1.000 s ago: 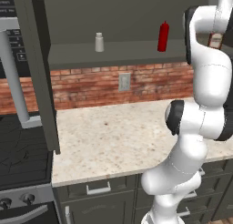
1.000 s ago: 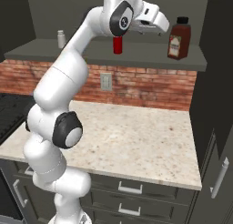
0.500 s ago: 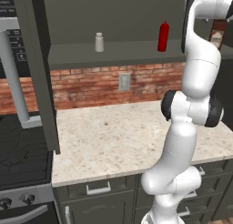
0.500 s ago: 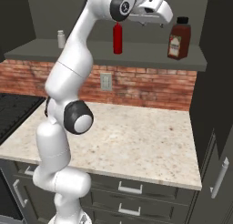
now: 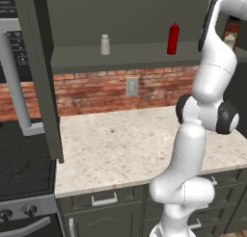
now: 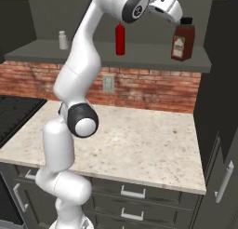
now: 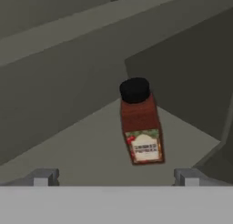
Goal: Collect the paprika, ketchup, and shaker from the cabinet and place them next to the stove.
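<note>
The cabinet (image 6: pixel 107 58) shelf stands open at the front. The paprika (image 6: pixel 182 41) sits near the shelf's right end, close to the right side wall, with bare shelf in front of it. Wide bare shelf separates it from the ketchup (image 6: pixel 120 39) at mid-shelf and from the shaker (image 6: pixel 62 40) toward the left end. The open cabinet door (image 5: pixel 41 77) projects forward at the left end, over the counter's (image 5: pixel 130 144) left edge.

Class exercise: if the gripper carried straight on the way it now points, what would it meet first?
Most likely the paprika: in the hand view it stands upright on the cabinet shelf, right of centre between the open gripper tips. How far off it is stays unclear, but nothing lies between.
</note>
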Motion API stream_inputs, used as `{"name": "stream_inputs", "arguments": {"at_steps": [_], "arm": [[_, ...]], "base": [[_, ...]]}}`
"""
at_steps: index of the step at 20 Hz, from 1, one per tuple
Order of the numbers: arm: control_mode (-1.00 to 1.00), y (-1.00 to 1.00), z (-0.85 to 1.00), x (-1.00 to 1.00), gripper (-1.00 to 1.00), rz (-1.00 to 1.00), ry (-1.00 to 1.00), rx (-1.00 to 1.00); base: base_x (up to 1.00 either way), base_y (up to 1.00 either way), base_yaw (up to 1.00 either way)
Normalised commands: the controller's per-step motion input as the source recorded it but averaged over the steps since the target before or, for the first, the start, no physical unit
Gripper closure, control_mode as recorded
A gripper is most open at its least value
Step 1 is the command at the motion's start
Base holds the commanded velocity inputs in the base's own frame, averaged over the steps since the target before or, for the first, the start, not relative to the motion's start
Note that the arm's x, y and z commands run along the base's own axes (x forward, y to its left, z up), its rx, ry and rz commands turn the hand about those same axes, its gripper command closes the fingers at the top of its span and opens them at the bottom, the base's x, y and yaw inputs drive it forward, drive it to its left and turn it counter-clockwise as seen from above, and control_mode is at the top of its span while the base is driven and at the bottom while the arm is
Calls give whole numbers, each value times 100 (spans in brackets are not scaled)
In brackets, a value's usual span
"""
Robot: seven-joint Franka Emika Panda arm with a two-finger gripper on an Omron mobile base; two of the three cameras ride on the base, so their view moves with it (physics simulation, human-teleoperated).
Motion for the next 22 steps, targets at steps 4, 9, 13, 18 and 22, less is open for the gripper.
{"name": "stream_inputs", "arguments": {"at_steps": [4, 9, 13, 18, 22], "arm": [[-100, -32, -4, 11, -100, 3, -22, 9], [-100, -33, -4, 17, -100, 0, -2, 0], [-100, -22, -24, 19, -100, 0, -3, -5], [-100, -4, -13, 3, -100, 0, -1, -5], [-100, 0, -5, 3, -100, 0, 0, -5]], "base": [[0, 0, 0], [0, 0, 0], [0, 0, 0], [0, 0, 0], [0, 0, 0]]}}
